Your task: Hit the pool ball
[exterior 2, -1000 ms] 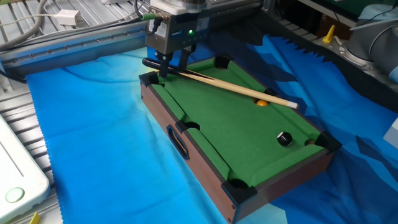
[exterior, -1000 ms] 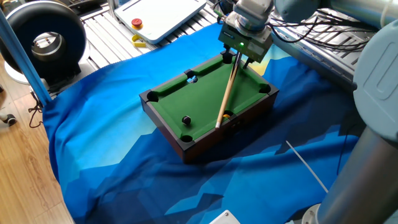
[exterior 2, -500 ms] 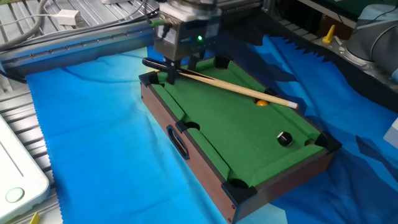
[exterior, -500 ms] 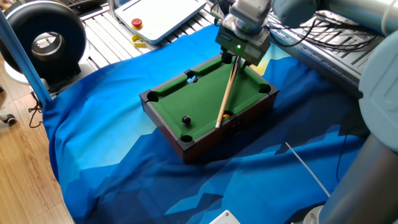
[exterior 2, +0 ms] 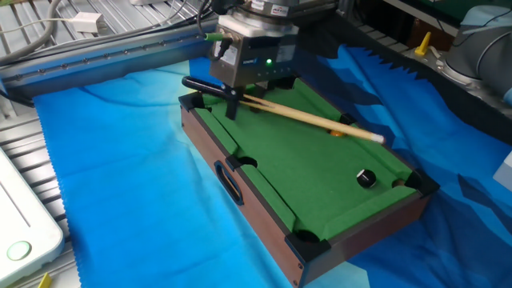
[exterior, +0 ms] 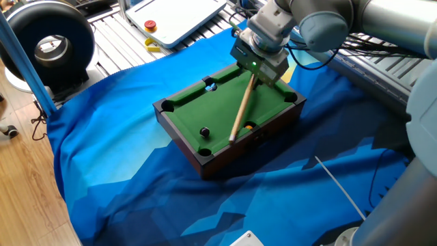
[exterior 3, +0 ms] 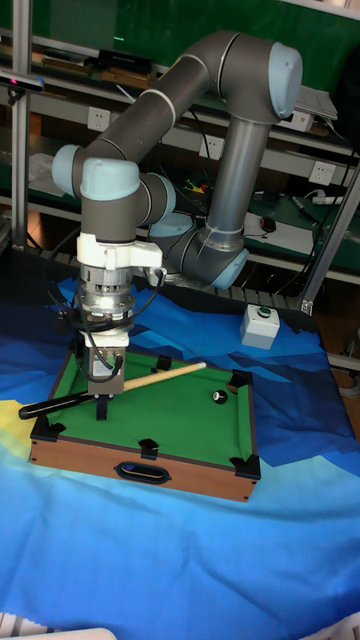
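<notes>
The miniature green-felt pool table [exterior: 205,113] [exterior 2: 280,160] [exterior 3: 170,405] rests on blue cloth. The pool ball, tiny and glossy black, lies on the felt near a corner pocket [exterior: 204,131] [exterior 2: 366,178] [exterior 3: 219,398]. My gripper [exterior: 255,71] [exterior 2: 244,100] [exterior 3: 103,388] hangs over the opposite end of the table, shut on a wooden cue stick [exterior: 242,109] [exterior 2: 312,118] [exterior 3: 160,377] with a black handle. The cue lies slanted over the felt, its tip a short way from the black ball. An orange-yellow ball [exterior: 249,126] [exterior 2: 339,133] sits right by the cue near its tip.
A black round device [exterior: 49,44] and a white box with a red button [exterior: 179,17] stand beyond the cloth. A white button box [exterior 3: 260,325] is behind the table. A thin white tie end sticks out from my arm.
My gripper has shifted sideways along the table's end with the cue, which has swung slightly over the felt and now lies beside the orange-yellow ball. The black ball has not moved.
</notes>
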`<state>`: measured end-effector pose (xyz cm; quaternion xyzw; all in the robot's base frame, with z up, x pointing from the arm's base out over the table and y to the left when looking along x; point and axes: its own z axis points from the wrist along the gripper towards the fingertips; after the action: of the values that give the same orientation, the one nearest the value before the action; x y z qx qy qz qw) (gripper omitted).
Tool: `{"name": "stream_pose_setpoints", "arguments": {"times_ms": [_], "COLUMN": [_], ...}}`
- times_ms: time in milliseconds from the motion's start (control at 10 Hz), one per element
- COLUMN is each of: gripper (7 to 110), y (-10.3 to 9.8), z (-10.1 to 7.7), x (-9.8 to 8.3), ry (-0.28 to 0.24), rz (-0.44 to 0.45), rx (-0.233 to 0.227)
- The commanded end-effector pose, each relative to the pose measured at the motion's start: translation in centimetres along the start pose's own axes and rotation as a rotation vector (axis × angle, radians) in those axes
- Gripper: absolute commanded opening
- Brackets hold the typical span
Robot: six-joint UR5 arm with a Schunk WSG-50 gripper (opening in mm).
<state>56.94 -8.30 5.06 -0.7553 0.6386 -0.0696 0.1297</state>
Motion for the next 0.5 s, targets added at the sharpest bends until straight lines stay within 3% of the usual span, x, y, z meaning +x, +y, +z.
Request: {"name": "stream_pose_setpoints", "arguments": {"times_ms": [0, 400], "gripper": [22, 22], "y": [0.13, -0.01], "z": [-0.82, -0.45], "x": [-0.42, 0.47], "ry": [-0.017, 0.014], "rz": [0.146, 0.120], "rx": [0.018, 0.027]}}
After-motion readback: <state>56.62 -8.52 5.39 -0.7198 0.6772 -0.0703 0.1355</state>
